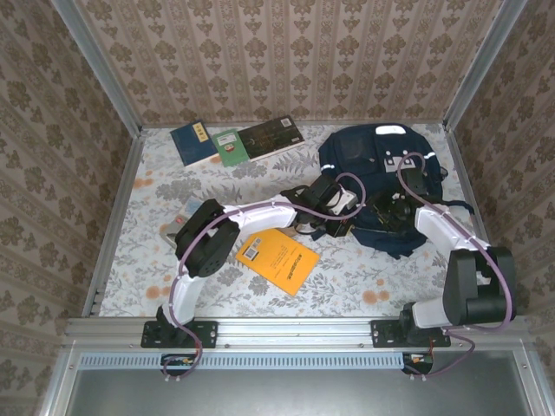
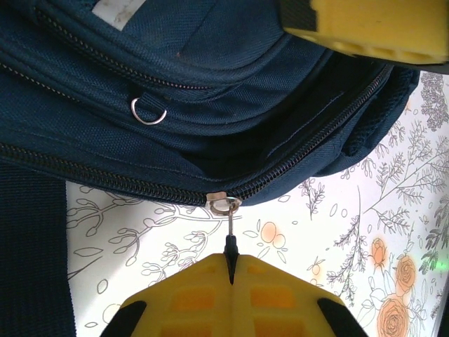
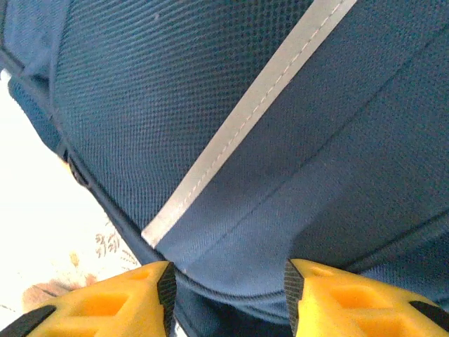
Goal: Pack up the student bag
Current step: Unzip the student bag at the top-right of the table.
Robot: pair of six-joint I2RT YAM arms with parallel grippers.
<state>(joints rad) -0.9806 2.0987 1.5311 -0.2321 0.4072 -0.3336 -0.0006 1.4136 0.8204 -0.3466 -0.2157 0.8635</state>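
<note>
Your student bag (image 1: 364, 152) lies at the far right of the worktop (image 1: 173, 186). Your left hand (image 2: 231, 270) is pinched tight on the zip pull (image 2: 230, 246) at the bag's near edge. Your right hand (image 3: 228, 281) hangs half open over the bag's blue cloth. Left of the bag there is open room (an orange book (image 1: 277, 258) lies there).

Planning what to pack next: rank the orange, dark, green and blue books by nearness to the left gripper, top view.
1. Orange book, just beside the left gripper.
2. Dark book, back centre.
3. Green book, left of it.
4. Blue book, farthest left.
</note>
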